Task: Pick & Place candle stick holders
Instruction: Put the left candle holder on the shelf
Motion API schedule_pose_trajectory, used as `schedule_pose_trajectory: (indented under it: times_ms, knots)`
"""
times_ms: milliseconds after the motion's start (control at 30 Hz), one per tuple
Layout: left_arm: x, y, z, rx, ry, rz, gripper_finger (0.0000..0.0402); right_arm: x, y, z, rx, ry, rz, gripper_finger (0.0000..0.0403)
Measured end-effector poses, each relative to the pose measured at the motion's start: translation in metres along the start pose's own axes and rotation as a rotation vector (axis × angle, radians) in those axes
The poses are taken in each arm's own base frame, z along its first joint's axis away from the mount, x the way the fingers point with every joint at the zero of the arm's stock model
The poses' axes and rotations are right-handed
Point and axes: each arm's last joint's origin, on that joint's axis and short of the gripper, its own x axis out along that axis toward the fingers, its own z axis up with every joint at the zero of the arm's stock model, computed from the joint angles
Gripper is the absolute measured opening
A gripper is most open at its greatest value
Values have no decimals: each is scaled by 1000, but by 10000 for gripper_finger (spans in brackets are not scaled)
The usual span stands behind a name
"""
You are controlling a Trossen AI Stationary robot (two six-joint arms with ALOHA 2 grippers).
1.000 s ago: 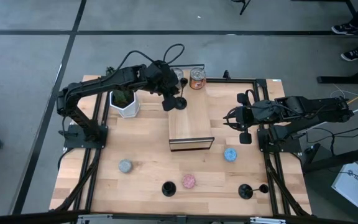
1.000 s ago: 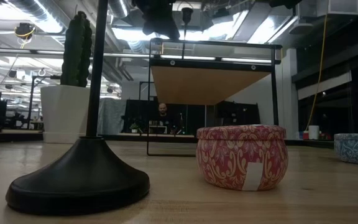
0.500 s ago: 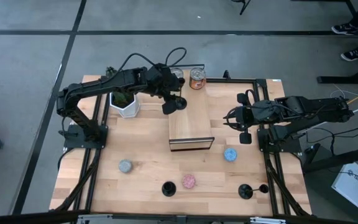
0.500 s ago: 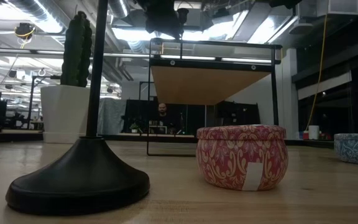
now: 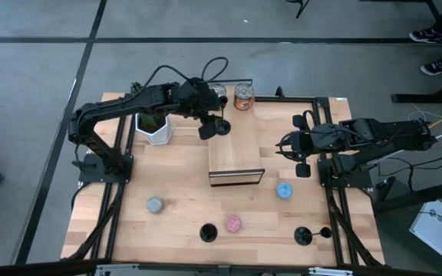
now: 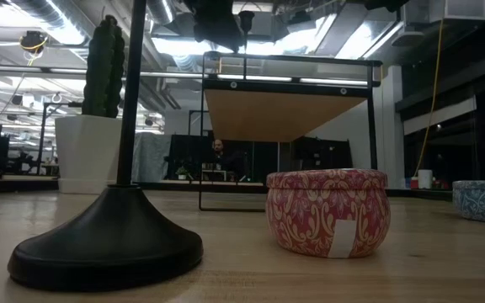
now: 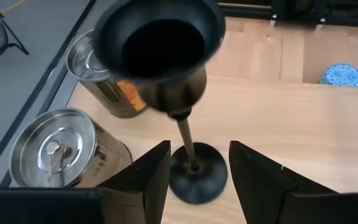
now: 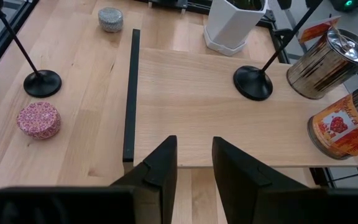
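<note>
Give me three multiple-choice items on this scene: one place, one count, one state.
1. The candle stick holder by the left gripper stands:
A. on the raised shelf
B. on the floor
C. on a tin

2. Pastel tins on the table:
A. one
B. three
C. six

3. The left gripper's fingers are:
A. shut on a metal tin
B. open
C. out of view

Answers:
1. A: the candle stick holder has its base on the raised shelf.
2. B: grey tin, pink tin, blue tin.
3. B: the left gripper shows a gap around the stem.

The right gripper waits, mostly closed.
</note>
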Motion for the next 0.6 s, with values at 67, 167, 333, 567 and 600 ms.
schedule_pose_trajectory:
  times_ms: [67,167,333,567,600]
  knots:
    - [-5,0,-1,0,-1,1,157,0,0,0,0,0,0,103]
    - [-13,1,-4,-5,19,2,154,0,0,0,0,0,0,103]
    - [-23,1,-11,-12,85,0,151,0,0,0,0,0,0,103]
    - [-28,2,-22,-19,192,12,152,0,0,0,0,-1,0,103]
    - [-28,2,-23,-24,203,12,152,0,0,0,0,-1,0,103]
